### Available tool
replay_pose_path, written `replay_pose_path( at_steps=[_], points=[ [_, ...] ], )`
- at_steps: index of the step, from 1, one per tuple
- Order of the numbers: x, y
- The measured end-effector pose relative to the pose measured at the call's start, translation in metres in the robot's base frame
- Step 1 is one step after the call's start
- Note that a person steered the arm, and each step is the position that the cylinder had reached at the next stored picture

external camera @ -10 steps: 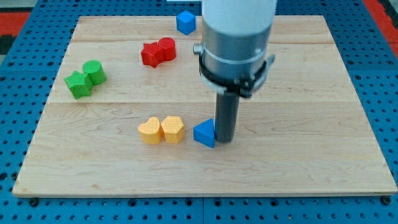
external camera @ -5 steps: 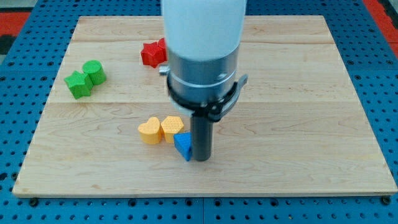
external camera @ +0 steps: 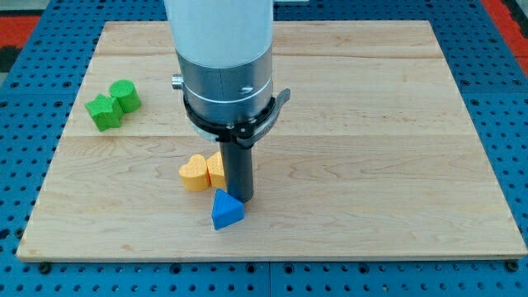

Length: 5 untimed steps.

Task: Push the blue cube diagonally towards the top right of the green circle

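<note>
The blue cube does not show; the arm's white and grey body covers the view's top middle where it stood. The green circle (external camera: 124, 95) sits at the view's left, touching a green star (external camera: 103, 112) on its lower left. My tip (external camera: 240, 199) stands at the lower middle of the board. It touches the upper right of a blue triangular block (external camera: 227, 210) and is just right of two yellow blocks.
A yellow heart and a yellow hexagon sit side by side left of the rod; the right one (external camera: 215, 168) is partly hidden by it. The wooden board (external camera: 396, 124) lies on a blue pegboard. The red blocks are hidden behind the arm.
The arm has moved to the view's left. The blue triangular block was pushed left and down, to just below the right yellow block. The yellow pair shifted slightly left. The arm now hides the blue cube and red blocks.
</note>
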State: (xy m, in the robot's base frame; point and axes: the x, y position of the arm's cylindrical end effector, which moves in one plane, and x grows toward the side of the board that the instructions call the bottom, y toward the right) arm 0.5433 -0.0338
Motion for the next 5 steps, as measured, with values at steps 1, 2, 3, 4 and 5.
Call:
replay_pose_path(
  at_steps=[1, 2, 3, 4, 5],
  points=[
    [-0.009, 0.008],
    [-0.046, 0.061],
    [-0.102, 0.101],
    [-0.173, 0.109],
    [-0.242, 0.106]
  ],
)
